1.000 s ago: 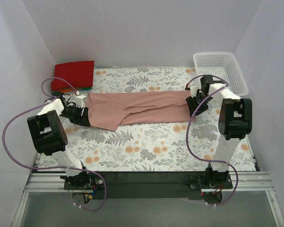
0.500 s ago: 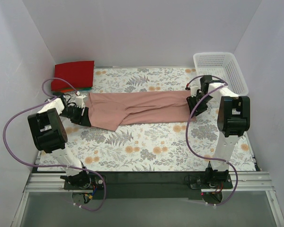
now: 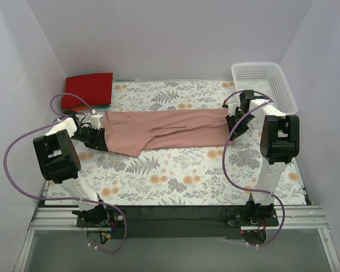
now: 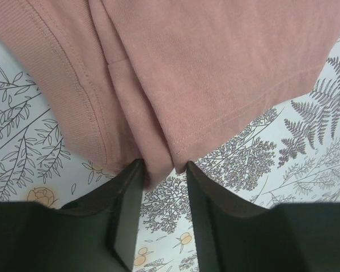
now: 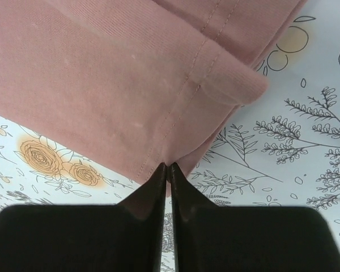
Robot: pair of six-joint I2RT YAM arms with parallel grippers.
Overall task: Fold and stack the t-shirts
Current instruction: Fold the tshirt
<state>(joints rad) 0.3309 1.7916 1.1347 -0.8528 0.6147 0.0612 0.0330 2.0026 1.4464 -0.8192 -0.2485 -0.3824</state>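
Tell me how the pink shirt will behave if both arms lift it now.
Pink shirt is thin, creased knit: probably sags in the middle. Right tool pinches only the hem edge, so it may slip. Left tool looks open around its corner.

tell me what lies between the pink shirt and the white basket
In the top external view, the right gripper sits at the end of the pink shirt nearest the white basket; beyond it, only floral tablecloth.

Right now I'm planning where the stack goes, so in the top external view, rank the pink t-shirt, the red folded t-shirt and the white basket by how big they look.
1. pink t-shirt, clearly the largest, stretched across the cloth.
2. white basket.
3. red folded t-shirt, the smallest.
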